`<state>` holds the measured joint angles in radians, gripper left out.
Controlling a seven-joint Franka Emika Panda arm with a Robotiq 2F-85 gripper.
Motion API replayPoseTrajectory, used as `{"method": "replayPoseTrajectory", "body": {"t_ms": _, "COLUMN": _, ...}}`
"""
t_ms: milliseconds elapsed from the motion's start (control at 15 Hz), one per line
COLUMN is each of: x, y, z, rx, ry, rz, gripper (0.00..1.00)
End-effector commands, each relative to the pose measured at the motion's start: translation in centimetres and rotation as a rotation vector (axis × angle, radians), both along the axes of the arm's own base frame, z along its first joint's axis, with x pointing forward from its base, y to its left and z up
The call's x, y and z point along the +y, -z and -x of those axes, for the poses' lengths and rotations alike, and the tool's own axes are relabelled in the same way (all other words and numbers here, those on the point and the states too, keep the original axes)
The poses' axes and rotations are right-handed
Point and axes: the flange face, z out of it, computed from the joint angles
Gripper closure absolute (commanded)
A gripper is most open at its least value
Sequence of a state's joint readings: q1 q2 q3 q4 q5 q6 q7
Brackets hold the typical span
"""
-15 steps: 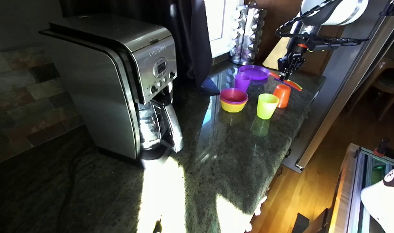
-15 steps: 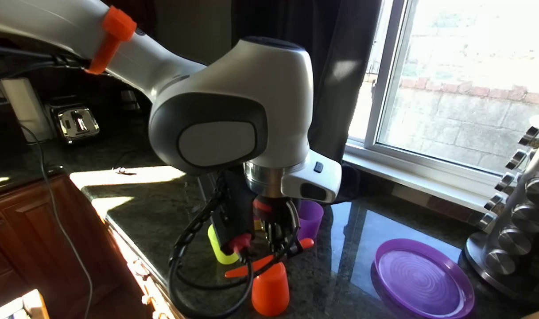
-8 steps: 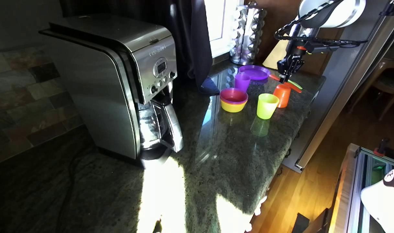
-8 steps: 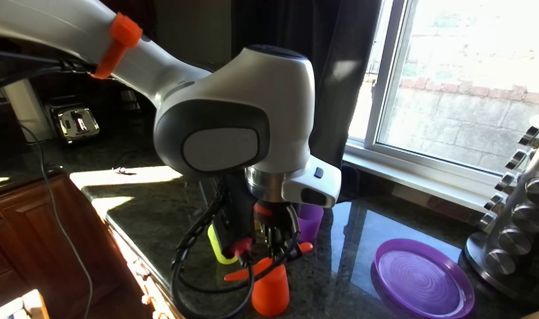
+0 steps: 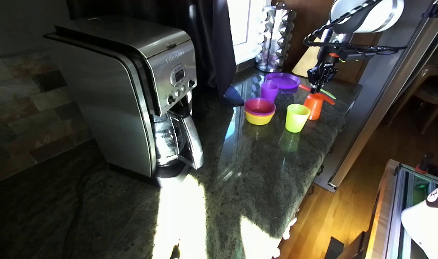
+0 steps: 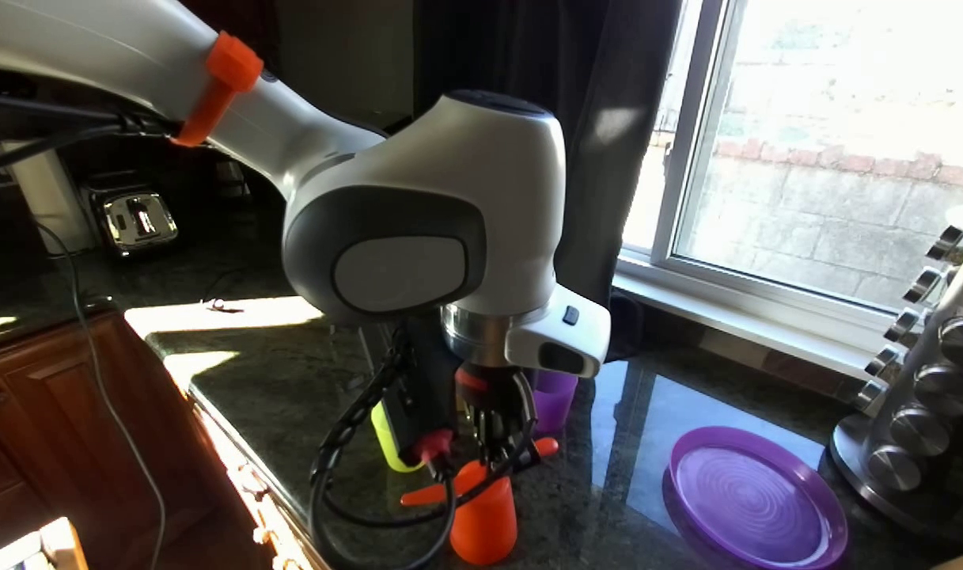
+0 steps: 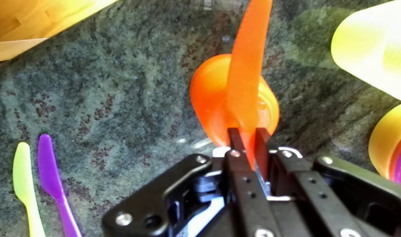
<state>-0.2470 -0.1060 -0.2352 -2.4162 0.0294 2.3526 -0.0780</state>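
between the jaws: orange plastic table knife (image 7: 244,82), clamped at the handle close to the blade, blade pointing toward the top of the wrist view. knife is above an orange plastic tumbler (image 7: 207,98), upside down on the dark green-grey stone surface (image 7: 121,82); can't tell if the two touch. near the tumbler: yellow-green plastic cup (image 5: 297,119), upright. beside that cup, stack of round plastic bowls (image 5: 260,118), yellow at bottom, purple rim on top. purple plastic cup (image 5: 269,92) just behind the stack in an exterior view. yellow-green plastic knife (image 7: 23,184) and purple plastic knife (image 7: 50,174) lie side by side, apart from the tumbler. round purple plastic plate (image 6: 754,503) sits flat near a metal spice rack (image 6: 946,389). well off along the surface, boxy stainless coffee maker (image 5: 114,90).
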Motion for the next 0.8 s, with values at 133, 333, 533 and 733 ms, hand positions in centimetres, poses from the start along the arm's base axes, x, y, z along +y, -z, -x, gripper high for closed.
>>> {"method": "replayPoseTrajectory", "body": {"t_ms": 133, "x": 0.16, "y": 0.52, "z": -0.76, "rx": 0.000, "ry": 0.026, "rz": -0.002, "gripper": 0.96}}
{"method": "replayPoseTrajectory", "body": {"t_ms": 333, "x": 0.23, "y": 0.62, "z": -0.96, "rx": 0.001, "ry": 0.030, "rz": -0.001, "gripper": 0.96}}
{"method": "replayPoseTrajectory", "body": {"t_ms": 533, "x": 0.34, "y": 0.81, "z": -1.12, "rx": 0.005, "ry": 0.031, "rz": 0.001, "gripper": 0.96}}
{"method": "replayPoseTrajectory", "body": {"t_ms": 733, "x": 0.39, "y": 0.80, "z": -1.25, "rx": 0.004, "ry": 0.032, "rz": 0.000, "gripper": 0.83}}
